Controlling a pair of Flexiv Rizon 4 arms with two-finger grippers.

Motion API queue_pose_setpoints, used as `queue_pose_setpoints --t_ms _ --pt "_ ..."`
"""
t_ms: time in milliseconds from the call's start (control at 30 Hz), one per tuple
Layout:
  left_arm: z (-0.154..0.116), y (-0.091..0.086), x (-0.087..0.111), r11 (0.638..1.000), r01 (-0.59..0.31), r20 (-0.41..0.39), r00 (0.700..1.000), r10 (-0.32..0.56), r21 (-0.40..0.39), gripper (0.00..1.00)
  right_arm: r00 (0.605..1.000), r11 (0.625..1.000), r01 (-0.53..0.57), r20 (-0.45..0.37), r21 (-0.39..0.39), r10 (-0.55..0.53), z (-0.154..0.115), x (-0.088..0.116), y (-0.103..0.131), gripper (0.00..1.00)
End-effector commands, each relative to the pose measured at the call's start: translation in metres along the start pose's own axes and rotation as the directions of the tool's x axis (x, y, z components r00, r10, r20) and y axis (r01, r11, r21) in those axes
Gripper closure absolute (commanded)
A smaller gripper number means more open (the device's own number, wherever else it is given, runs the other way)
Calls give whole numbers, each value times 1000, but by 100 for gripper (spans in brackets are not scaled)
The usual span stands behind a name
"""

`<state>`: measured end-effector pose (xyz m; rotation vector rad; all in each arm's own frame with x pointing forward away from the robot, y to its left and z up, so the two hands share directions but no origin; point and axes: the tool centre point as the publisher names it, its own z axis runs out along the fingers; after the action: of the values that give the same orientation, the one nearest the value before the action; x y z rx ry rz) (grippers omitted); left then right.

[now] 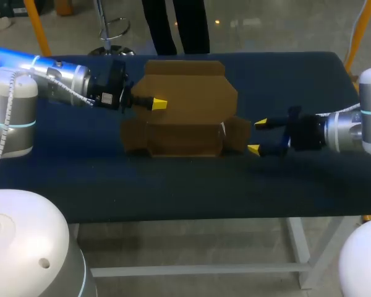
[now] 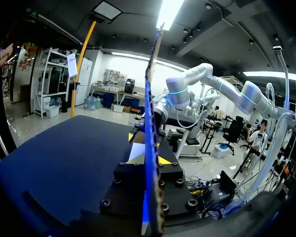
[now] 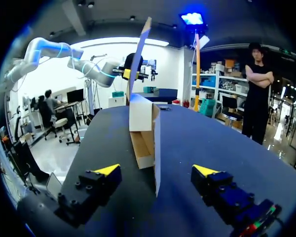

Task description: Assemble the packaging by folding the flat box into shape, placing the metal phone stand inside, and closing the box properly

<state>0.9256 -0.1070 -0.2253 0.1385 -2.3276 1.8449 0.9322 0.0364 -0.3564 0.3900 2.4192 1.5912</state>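
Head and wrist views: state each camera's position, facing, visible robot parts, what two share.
Head view: above, behind; faces down on table; left arm, right arm show.
Left wrist view: on left wrist; faces along left gripper, shut on box panel.
Right wrist view: on right wrist; faces box end past open right gripper.
All share the box.
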Motion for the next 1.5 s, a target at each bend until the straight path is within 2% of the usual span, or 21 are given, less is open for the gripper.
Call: queue_pose_setpoints --t_ms 33,133,233,300,367,467,600,800,1000,1267,1367,1500 --pt "0 2 -1 1000 0 -4 1000 0 -2 100 999 1000 -2 -39 -12 2 17 -15 -3 0" --pt "0 2 -1 1000 0 -4 1000 0 -2 100 999 1000 -1 -44 -14 0 22 -18 -1 7" --pt "0 2 -1 1000 0 -4 1000 0 -2 100 999 1000 1 -48 -17 -2 27 -18 1 22" --pt "0 2 -1 1000 0 -4 1000 0 -2 100 999 1000 2 -49 -19 -3 28 -19 2 28" --pt "0 2 -1 1000 0 -4 1000 0 -2 100 999 1000 2 -48 -22 -3 30 -19 2 51" --pt "0 2 -1 1000 0 -4 1000 0 -2 100 999 1000 4 -46 -24 -5 32 -18 3 65" --pt "0 2 -1 1000 0 -4 1000 0 -2 100 999 1000 4 -47 -24 -5 36 -16 4 80" --pt "0 2 -1 1000 0 -4 1000 0 -2 100 999 1000 6 -43 -21 -7 39 -9 5 95" --pt "0 2 -1 1000 0 -4 1000 0 -2 100 1000 1000 -2 -28 -21 1 39 -1 5 100" --pt "0 2 -1 1000 0 -4 1000 0 -2 100 1000 1000 -13 9 -20 14 39 11 6 96" --pt "0 2 -1 1000 0 -4 1000 0 -2 100 999 1000 -22 29 -18 22 40 14 6 91" --pt "0 2 -1 1000 0 -4 1000 0 -2 100 998 999 -34 55 -17 35 40 18 5 91"
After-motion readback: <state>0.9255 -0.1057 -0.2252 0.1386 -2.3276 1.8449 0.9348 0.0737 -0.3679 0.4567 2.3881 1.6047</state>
